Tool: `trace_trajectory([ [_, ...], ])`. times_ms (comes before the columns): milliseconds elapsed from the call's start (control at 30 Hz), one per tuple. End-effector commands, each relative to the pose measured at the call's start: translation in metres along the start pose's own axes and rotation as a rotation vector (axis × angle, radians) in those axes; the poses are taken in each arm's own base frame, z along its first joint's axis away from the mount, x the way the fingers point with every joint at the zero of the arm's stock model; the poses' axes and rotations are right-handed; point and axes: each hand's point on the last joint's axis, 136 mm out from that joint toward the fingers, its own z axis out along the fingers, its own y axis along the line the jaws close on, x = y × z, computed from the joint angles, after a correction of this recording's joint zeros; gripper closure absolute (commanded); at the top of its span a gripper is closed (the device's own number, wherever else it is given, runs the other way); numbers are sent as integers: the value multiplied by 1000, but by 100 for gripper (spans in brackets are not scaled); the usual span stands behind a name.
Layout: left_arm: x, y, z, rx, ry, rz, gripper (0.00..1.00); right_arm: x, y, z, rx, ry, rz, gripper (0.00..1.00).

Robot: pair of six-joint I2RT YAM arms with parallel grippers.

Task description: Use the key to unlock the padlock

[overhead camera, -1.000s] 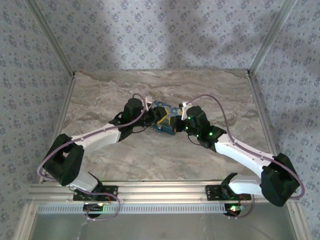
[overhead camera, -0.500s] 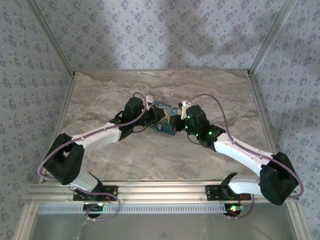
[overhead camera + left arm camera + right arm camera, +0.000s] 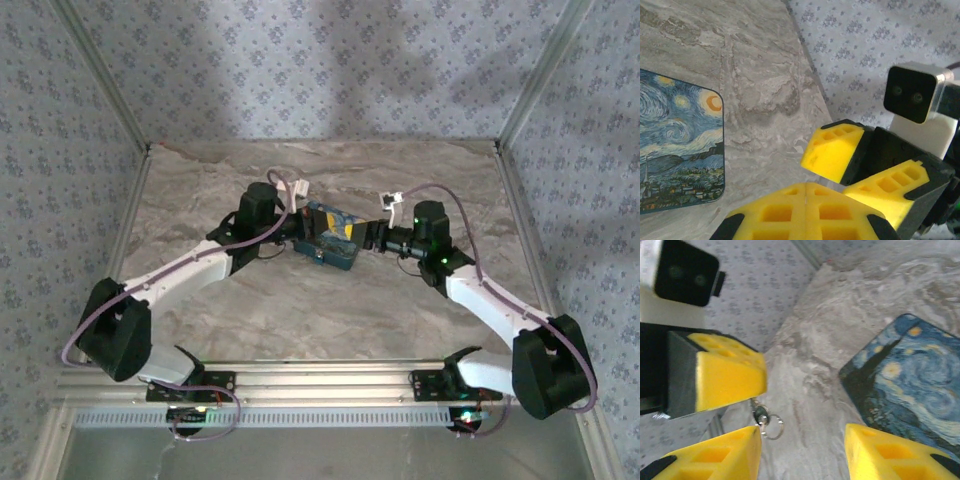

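Padlock (image 3: 760, 415): tiny, light, rigid and likely slippery. The key dangles from the left gripper (image 3: 805, 196), whose fingers are pinched together on it. Right gripper (image 3: 802, 434) is spread apart; judged best hold is the body.

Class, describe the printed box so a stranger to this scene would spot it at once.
On the grey marbled table, look where the left gripper and right gripper face each other. The flat box lies beside them; its swirling blue night sky with yellow stars sets it apart.
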Motion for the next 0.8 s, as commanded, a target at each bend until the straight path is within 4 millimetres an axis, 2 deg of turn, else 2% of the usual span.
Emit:
trace_trajectory([
  [0, 0, -24, -13, 70, 40, 107, 100, -1, 34, -3, -186, 23, -58, 52],
  [333, 1, -29, -14, 93, 56, 125, 100, 11, 44, 19, -248, 107, -42, 53],
  [767, -1, -25, -15, 76, 45, 112, 100, 20, 40, 23, -236, 142, -28, 72],
])
